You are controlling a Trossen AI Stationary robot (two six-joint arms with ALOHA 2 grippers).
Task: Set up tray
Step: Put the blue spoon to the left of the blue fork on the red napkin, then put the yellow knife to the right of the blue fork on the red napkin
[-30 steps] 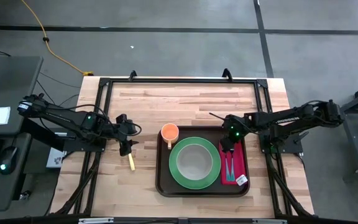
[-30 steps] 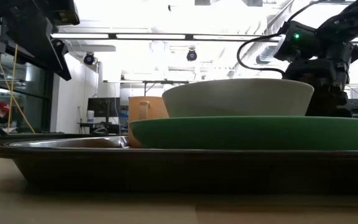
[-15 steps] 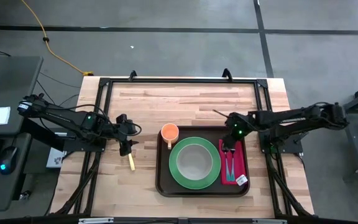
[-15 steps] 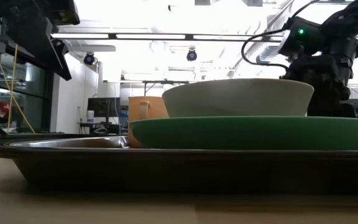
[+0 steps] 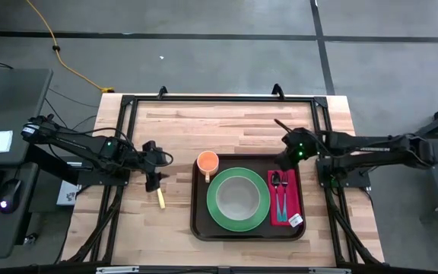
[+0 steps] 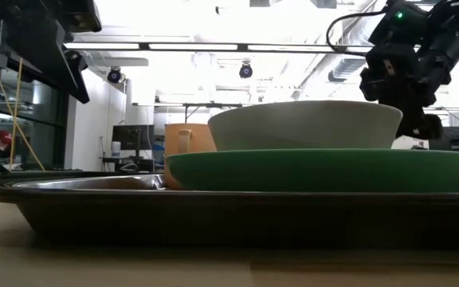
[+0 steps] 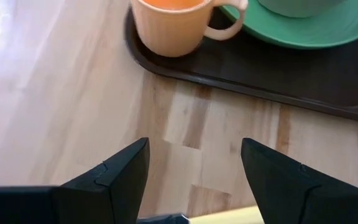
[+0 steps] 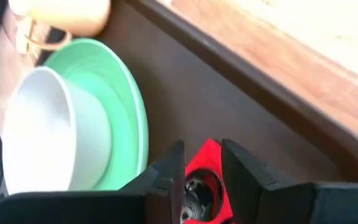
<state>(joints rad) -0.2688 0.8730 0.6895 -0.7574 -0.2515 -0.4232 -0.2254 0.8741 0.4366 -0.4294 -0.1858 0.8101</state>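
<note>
Resting on a pale wooden butcher-block table (image 5: 226, 122), the large dark-brown rectangular plastic tray (image 5: 201, 221) sits fully laid.
Left gripper (image 5: 156, 183) spread beside the tray; right gripper (image 5: 284, 162) empty, narrowly parted over its far edge; grey concrete floor (image 5: 204, 61) beyond.

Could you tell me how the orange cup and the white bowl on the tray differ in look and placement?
The orange cup has a side handle; the white bowl has none. The cup is narrow and upright-sided, the bowl wide and flaring. The cup stands directly on the tray near its far left corner, while the bowl rests on the green plate. Both sit upright inside the tray's rim.
</note>
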